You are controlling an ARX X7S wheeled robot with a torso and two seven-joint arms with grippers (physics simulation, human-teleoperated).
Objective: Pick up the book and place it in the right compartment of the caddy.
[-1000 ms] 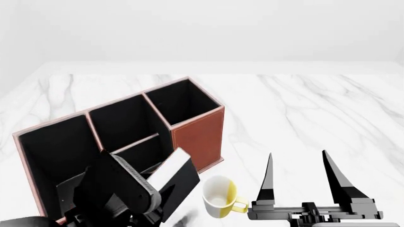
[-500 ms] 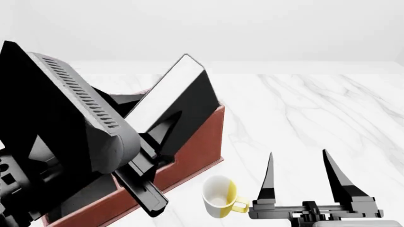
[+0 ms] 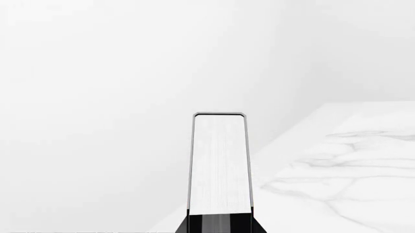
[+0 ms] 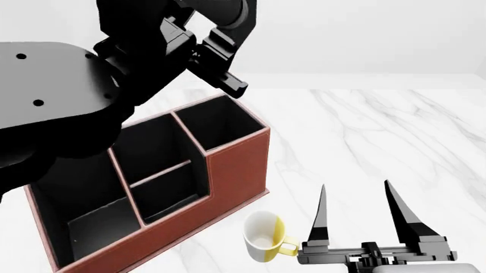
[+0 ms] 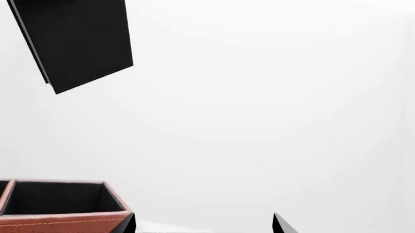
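White marble and a blank pale backdrop fill the left wrist view, where the book [image 3: 220, 165] stands straight out from the left gripper [image 3: 219, 224], its white page edge facing the camera and its long axis running away from the jaws toward the far wall; the dark jaw roots close on its near end, so the grip reads as clamped on the book. From the head, the left arm is raised high and fills the upper left, hiding most of the book; its gripper end hangs above the back of the caddy [image 4: 239, 165], roughly over the right compartment [image 4: 218, 122], which is open and dark inside. A mug [image 4: 263, 236] lies on its side just in front of the caddy. The right gripper [image 4: 355, 211] rests low at the right with its two fingers spread apart, holding nothing. In the right wrist view the book [image 5: 77, 41] hangs tilted high in the air, well above the caddy's end section [image 5: 61, 196], black cover toward this camera. The book looks carried but not yet lined up. The risk I see is in the descent: the book is tilted, not plumb over the opening, so a lower corner could catch the pale rim or the divider wall and twist in the jaws, or it could drop into the middle section. Letting go from this height could make it bounce out.
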